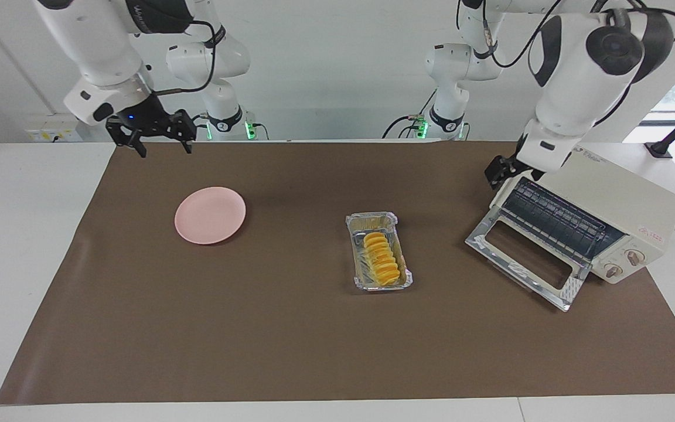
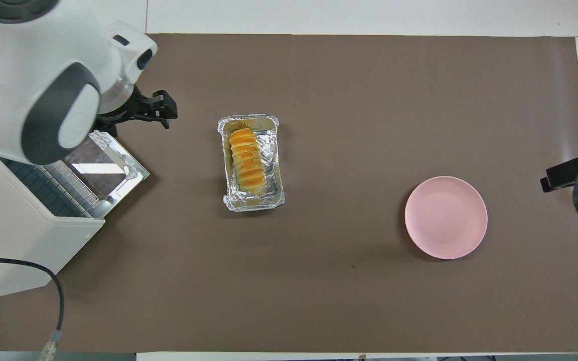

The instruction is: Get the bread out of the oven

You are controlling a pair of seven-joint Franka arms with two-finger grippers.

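Observation:
The bread [image 1: 381,259] [image 2: 245,158], a ridged golden-yellow loaf, lies in a crinkled foil tray [image 1: 372,221] [image 2: 251,204] on the brown mat, outside the oven. The cream oven [image 1: 601,193] [image 2: 13,240] stands at the left arm's end with its glass door [image 1: 519,258] dropped open and its dark rack bare. My left gripper [image 1: 513,171] [image 2: 161,110] hangs open and empty in the air over the oven's corner by the door hinge. My right gripper [image 1: 162,146] is raised over the mat's short edge at the plate's end, open and empty.
A round pink plate [image 1: 210,215] [image 2: 446,217] lies on the mat toward the right arm's end, with nothing on it. The brown mat [image 1: 290,340] covers most of the white table. The open oven door juts toward the foil tray.

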